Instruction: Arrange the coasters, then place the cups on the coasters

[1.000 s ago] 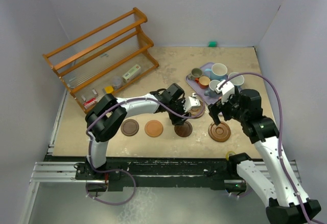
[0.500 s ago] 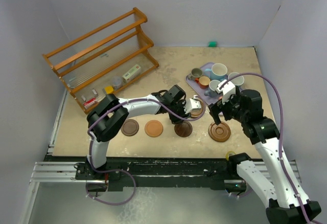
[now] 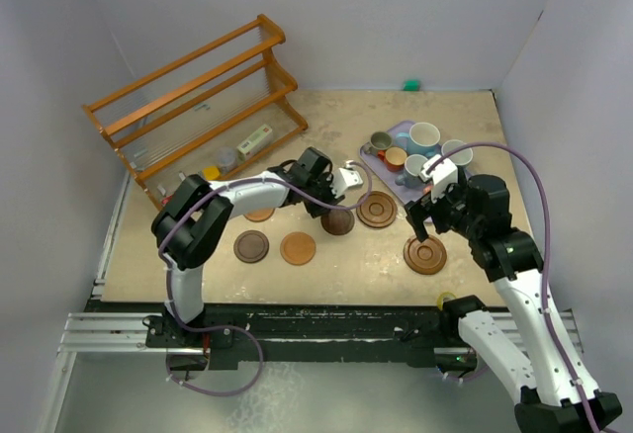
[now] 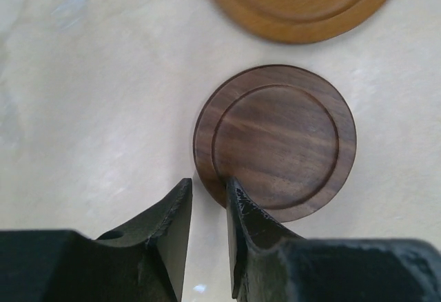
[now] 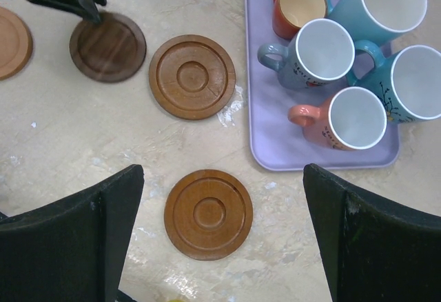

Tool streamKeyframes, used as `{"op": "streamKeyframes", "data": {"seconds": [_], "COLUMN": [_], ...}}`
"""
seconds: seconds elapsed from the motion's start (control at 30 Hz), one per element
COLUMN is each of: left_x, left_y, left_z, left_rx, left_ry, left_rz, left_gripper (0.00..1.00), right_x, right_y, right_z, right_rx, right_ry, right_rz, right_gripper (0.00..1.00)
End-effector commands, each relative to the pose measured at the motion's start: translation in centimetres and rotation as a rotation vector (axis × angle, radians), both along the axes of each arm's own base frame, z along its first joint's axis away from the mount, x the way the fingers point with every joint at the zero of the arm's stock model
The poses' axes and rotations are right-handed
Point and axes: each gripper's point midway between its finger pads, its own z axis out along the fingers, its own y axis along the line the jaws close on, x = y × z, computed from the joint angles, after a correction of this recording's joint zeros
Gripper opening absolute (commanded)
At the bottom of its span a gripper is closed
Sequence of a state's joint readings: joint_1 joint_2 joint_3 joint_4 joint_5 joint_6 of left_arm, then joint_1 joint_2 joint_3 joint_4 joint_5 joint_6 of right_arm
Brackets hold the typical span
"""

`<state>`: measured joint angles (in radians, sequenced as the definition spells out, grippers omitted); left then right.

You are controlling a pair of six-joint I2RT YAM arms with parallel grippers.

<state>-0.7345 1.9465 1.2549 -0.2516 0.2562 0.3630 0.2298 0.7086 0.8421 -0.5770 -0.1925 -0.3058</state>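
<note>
A dark brown coaster (image 4: 275,142) (image 3: 337,221) lies flat on the table. My left gripper (image 4: 209,185) (image 3: 332,206) stands at its edge, jaws pinched close on its raised rim, one finger inside and one outside. Right of it lies a ringed coaster (image 3: 376,209) (image 5: 192,76). My right gripper (image 5: 222,178) (image 3: 423,233) hangs wide open above another ringed coaster (image 5: 209,214) (image 3: 425,254), holding nothing. Three more coasters (image 3: 298,248) lie near the left arm, one partly under it. The cups (image 5: 324,50) (image 3: 423,138) stand together on the lavender tray (image 5: 275,152).
A wooden rack (image 3: 198,107) stands at the back left with small items (image 3: 255,141) at its foot. A small green object (image 3: 411,84) sits by the back wall. Grey walls close in both sides.
My left arm has swung back and to the left, and the dark brown coaster has slid with it, off the front row. The ringed coaster beside it now shows. The right arm has not moved.
</note>
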Motion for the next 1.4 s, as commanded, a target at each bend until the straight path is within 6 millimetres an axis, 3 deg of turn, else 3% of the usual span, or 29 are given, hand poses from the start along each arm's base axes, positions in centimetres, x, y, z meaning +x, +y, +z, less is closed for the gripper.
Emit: {"op": "streamKeyframes", "data": {"seconds": [0.0,0.3,0.53,0.87,1.1,1.37], "left_x": [1.1,1.6,1.4,1.5,2.7,3.4], "left_y": [6.6,11.8,13.8,13.3,11.5,10.1], "left_z": [-2.1,-2.0,-1.8,-1.0,2.0,5.5], "left_rx": [0.184,0.323,0.366,0.334,0.236,0.12], "left_ry": [-0.031,-0.051,-0.049,-0.039,-0.08,-0.144], "left_rz": [0.093,0.179,0.204,0.22,0.238,0.245], "left_gripper": [0.23,0.21,0.21,0.25,0.35,0.4], "right_x": [0.4,0.4,0.3,1.0,1.2,1.8], "right_y": [-0.1,-0.1,-0.2,-0.8,-0.3,0.1], "right_z": [0.6,0.5,0.4,0.2,-1.0,-3.6], "right_rx": [0.003,0.0,-0.003,-0.056,-0.095,-0.178], "right_ry": [-0.038,-0.035,-0.037,-0.053,0.012,0.11], "right_rz": [-0.01,-0.01,-0.006,-0.012,0.052,0.137], "right_gripper": [1.0,1.0,1.0,1.0,1.0,0.98]}}
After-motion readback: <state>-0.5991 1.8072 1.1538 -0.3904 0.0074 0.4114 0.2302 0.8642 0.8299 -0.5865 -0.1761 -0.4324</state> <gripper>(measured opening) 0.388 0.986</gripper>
